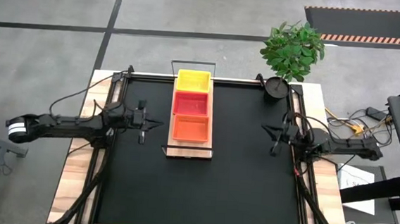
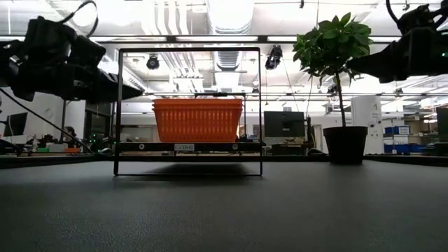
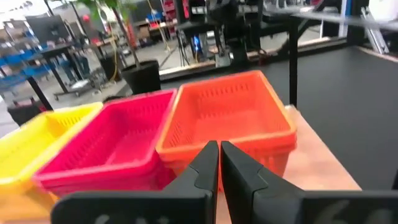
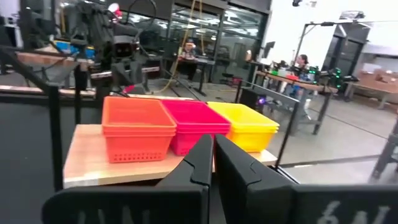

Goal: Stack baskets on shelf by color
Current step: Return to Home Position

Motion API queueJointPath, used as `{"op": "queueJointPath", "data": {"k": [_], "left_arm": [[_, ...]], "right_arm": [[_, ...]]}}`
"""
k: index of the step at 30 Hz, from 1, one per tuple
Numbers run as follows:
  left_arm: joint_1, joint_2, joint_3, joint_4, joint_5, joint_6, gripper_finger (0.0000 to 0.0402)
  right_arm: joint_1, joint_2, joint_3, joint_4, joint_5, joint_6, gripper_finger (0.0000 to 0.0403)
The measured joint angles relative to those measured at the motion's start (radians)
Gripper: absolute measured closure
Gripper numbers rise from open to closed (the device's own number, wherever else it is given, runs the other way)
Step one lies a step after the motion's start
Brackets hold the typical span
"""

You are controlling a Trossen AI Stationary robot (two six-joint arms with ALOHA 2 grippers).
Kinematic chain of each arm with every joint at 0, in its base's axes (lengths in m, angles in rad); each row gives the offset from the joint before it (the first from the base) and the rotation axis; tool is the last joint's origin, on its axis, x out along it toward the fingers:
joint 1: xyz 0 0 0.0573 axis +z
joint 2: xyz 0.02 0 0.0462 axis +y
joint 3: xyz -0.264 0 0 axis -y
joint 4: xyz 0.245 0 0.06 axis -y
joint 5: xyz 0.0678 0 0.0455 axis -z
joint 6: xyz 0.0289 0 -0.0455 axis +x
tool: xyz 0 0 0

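The sorting looks done: on the shelf (image 1: pixel 188 148), at the middle of the surface's (image 1: pixel 251 193) far edge, the baskets (image 4: pixel 193 121) sit by colour, with the yellow stack (image 1: pixel 193 80) farthest, the red stack (image 1: pixel 191 103) between and the orange stack (image 1: pixel 190 127) nearest. The left tool (image 3: pixel 219 149) and right tool (image 4: pixel 212 142) hang closed and empty, the left close beside the shelf, the right well off it. Only parking the arms seems left.

Bright, even overhead lighting: ceiling fixtures (image 2: pixel 227 10) glare white in the low view and backlight the left arm (image 2: pixel 56 59) and right arm (image 2: pixel 409 52) into silhouettes, while the shelf (image 2: pixel 189 147) casts a soft shadow on the faintly sheened black mat (image 2: pixel 224 210).
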Motion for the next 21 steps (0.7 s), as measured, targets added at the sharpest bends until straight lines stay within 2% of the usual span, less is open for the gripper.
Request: {"op": "queueJointPath", "data": {"k": [9, 21], "left_arm": [[0.000, 0.124, 0.000, 0.000, 0.000, 0.000, 0.0400], [0.000, 0.282, -0.001, 0.000, 0.000, 0.000, 0.0400]], "right_arm": [[-0.093, 0.000, 0.000, 0.006, -0.002, 0.101, 0.0394], [-0.094, 0.022, 0.000, 0.008, -0.002, 0.101, 0.0394]]}}
